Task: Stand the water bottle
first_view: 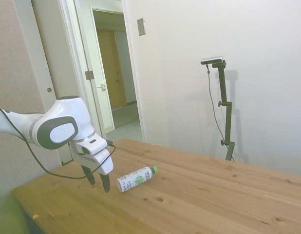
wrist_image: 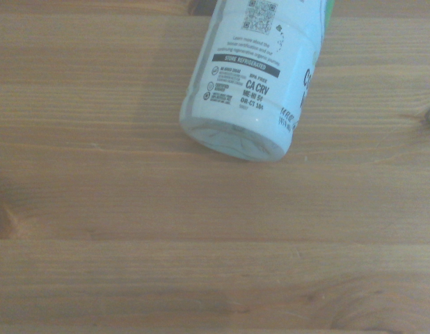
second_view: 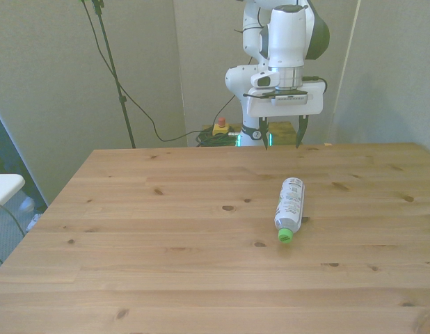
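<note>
The small clear plastic water bottle with a green screw cap and a white printed label [second_view: 289,206] lies on its side on the wooden plank table [second_view: 166,264], toward the front view's right, its cap pointing at the near edge and its flat base toward the robot. The white arm's two-finger gripper [second_view: 280,137] hangs above the table beyond the bottle's base end, apart from it, its dark fingers pointing down and its jaws spread wide with nothing between them. In the side view the gripper [first_view: 100,179] sits just beside the base end of the bottle [first_view: 136,178], low over the wood but touching nothing. The wrist view shows the bottle's base and lower label [wrist_image: 253,83] close by, so the tool appears lined up on the base end rather than the body. The main risk from here is that a round, smooth, light bottle rolls or skids as soon as one finger touches it before the other, leaving the jaws closing on air. A pinch near the rounded base could also squeeze the bottle out of the grip. If it is caught off-centre, it may swing during the tilt and be set down leaning, so that it topples again on release. Descending too far would drive the fingertips into the table.
</note>
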`<state>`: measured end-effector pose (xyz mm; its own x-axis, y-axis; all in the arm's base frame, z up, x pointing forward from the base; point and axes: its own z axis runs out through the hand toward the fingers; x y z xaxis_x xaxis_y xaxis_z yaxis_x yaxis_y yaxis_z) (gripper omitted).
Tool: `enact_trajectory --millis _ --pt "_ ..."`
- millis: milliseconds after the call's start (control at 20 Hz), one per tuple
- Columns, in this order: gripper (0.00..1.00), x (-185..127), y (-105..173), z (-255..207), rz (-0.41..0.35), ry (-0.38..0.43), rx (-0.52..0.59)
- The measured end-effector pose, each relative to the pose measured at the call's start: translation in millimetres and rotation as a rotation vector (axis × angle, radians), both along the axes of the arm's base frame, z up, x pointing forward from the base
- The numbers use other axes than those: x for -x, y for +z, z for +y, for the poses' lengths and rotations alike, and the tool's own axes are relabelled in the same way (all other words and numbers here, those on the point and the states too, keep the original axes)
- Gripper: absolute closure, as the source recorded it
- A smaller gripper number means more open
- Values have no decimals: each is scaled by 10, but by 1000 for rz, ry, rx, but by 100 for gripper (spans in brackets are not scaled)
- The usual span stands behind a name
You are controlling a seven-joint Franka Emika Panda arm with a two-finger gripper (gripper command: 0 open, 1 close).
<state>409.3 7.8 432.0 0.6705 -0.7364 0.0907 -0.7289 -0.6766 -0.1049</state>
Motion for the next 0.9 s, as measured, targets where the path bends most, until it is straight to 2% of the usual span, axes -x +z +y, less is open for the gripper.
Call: enact_trajectory --millis 150,350,550,900 --pt "0 -8 -3 16 -3 10 2" --pt "0 -139 65 113 -47 24 4" --pt "0 -516 253 68 -90 -16 -5" --pt "0 -1359 426 -266 -158 -173 -34"
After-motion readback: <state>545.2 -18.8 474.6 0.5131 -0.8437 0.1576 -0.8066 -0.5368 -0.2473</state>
